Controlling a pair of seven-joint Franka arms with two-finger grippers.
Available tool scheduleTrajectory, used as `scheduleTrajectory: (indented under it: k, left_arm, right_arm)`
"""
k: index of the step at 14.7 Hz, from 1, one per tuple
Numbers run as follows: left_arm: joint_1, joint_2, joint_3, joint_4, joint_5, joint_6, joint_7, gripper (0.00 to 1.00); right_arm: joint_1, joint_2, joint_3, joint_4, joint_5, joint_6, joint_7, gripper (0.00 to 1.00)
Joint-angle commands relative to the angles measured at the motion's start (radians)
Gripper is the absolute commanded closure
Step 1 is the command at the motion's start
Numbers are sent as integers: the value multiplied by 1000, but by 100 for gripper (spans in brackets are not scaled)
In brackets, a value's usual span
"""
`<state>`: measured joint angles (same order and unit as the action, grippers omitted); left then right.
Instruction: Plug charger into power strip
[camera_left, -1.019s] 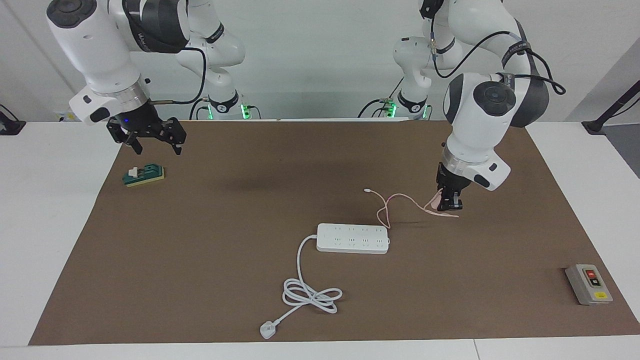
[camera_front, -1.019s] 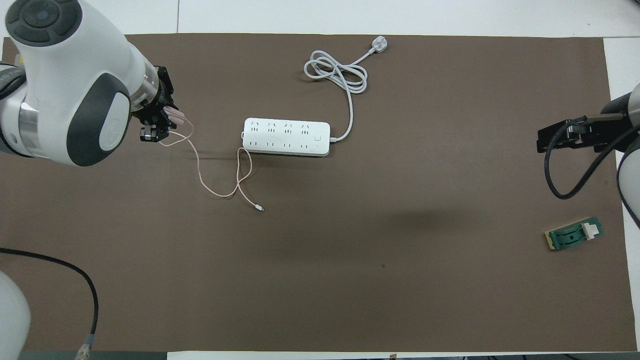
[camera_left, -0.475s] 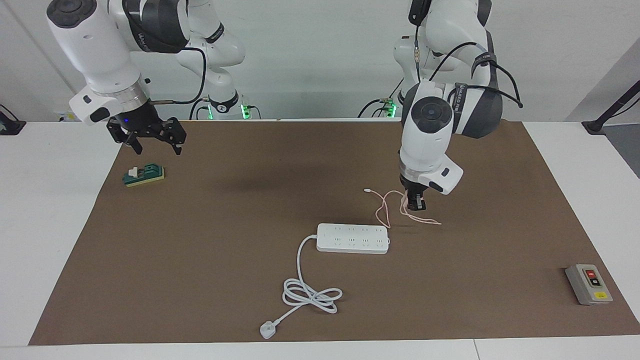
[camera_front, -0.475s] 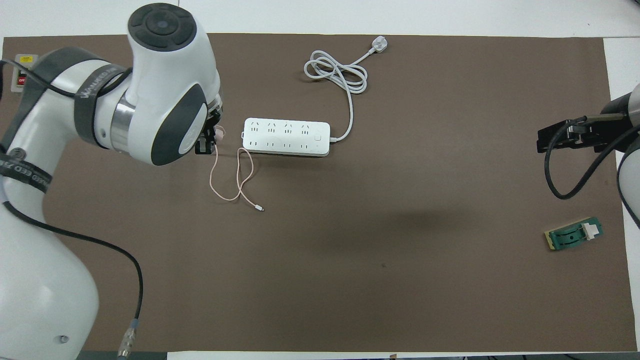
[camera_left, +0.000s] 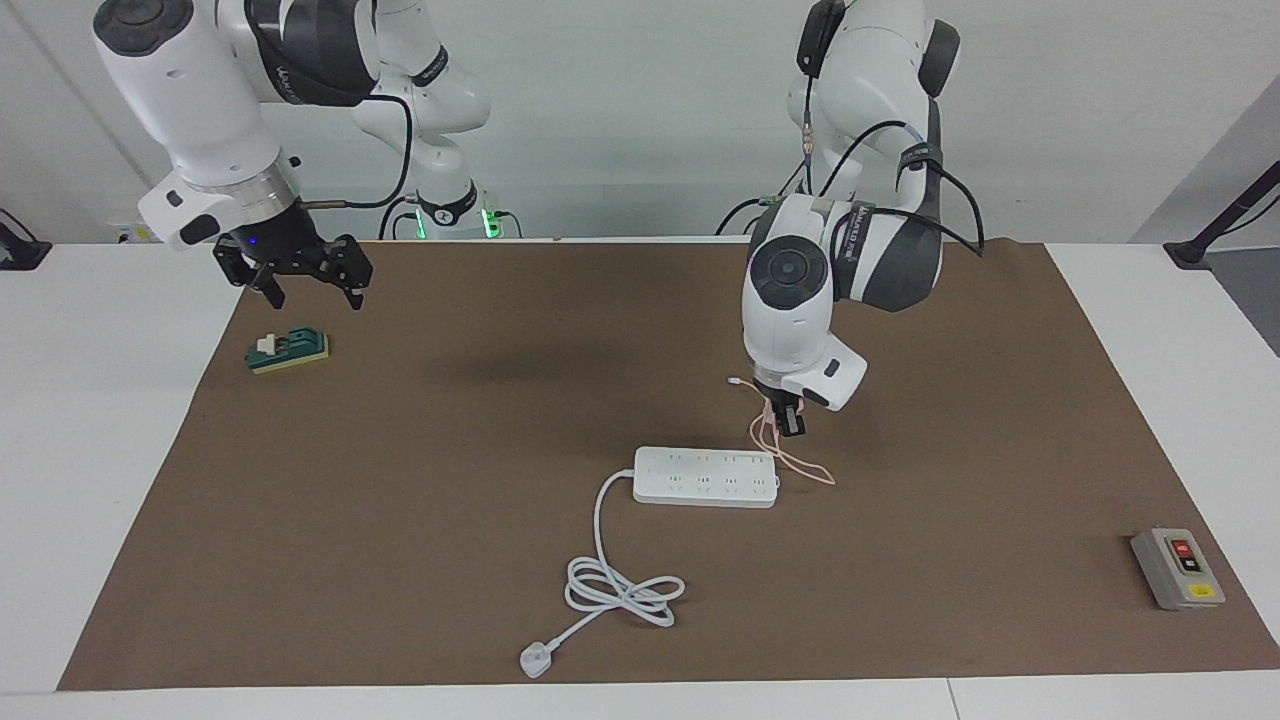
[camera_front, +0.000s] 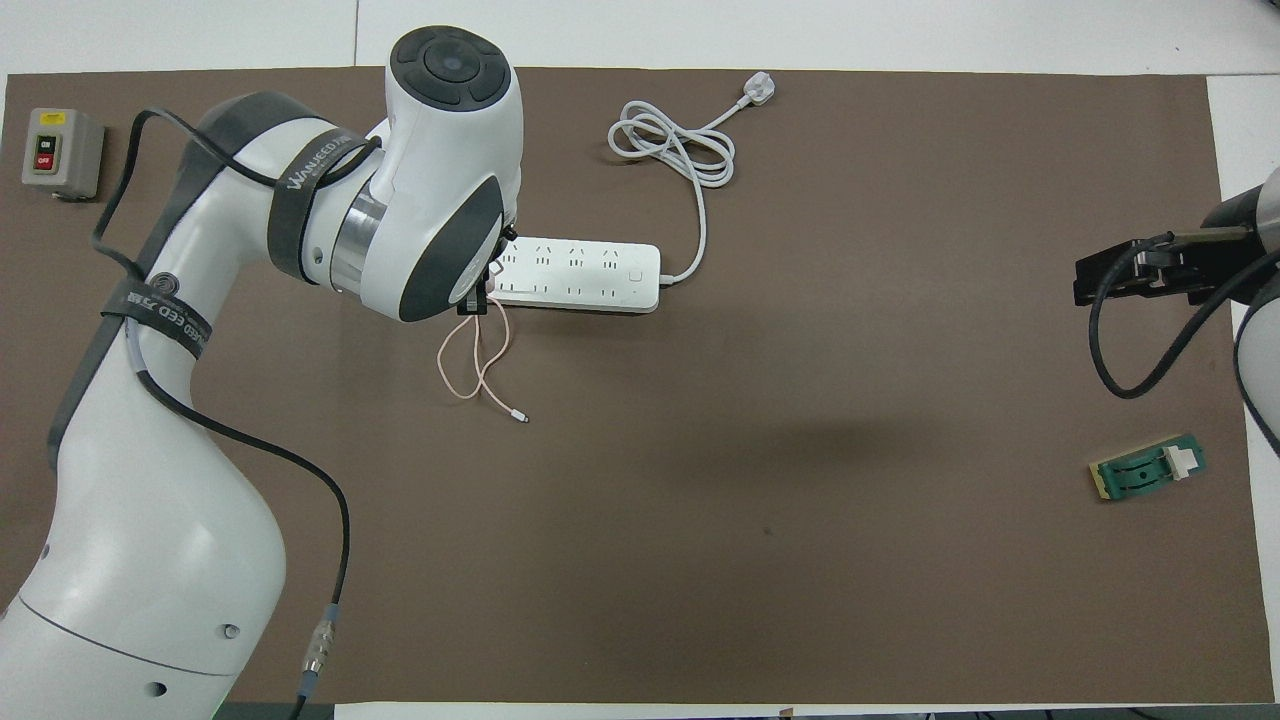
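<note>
Charger (camera_left: 772, 408) sits pinched in the left gripper (camera_left: 790, 420) over the strip's (camera_left: 707, 477) end, cable (camera_front: 478, 362) dangling; right gripper (camera_left: 305, 280) waits wide open above the green block (camera_left: 289, 351).

- The grey box (camera_front: 62, 152) at about 10 o'clock of the tabletop in the overhead view carries "ON" over "OFF" on its two buttons.
- The strap (camera_front: 322, 166) around the left arm shows white letters, maybe "WANJEED"; I cannot read them with certainty.
- The strap on the right arm (camera_left: 290, 78) has letters too small to read.
</note>
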<state>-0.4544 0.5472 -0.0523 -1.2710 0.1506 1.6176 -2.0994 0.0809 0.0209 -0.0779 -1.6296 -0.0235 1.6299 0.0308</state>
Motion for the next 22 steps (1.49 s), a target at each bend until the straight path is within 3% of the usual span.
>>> scheduleTrajectory:
  k: [1, 4, 7, 13, 15, 18, 22]
  left_arm:
    - [-10, 31, 8, 44, 17, -19, -13, 100]
    - [-16, 68, 12, 45, 21, 7, -10, 100]
    - [-13, 56, 11, 42, 43, -22, 22, 100]
    - [-24, -33, 2, 24, 26, -267, 531, 100]
    - [-10, -88, 11, 10, 10, -297, 591, 100]
    - [63, -95, 15, 19, 26, -320, 659, 100]
    - [135, -163, 14, -26, 113, -421, 867, 100]
  right_arm:
    - [-13, -12, 9, -6, 17, -10, -11, 0]
    - [-13, -13, 9, -6, 17, -10, -11, 0]
    - [-13, -13, 9, -6, 17, -10, -11, 0]
    - [-13, -13, 9, -6, 17, -10, -11, 0]
    - [-13, -12, 9, -6, 17, -10, -11, 0]
    - [-15, -13, 9, -6, 17, -10, -11, 0]
    - [-15, -12, 9, -6, 17, -10, -11, 0]
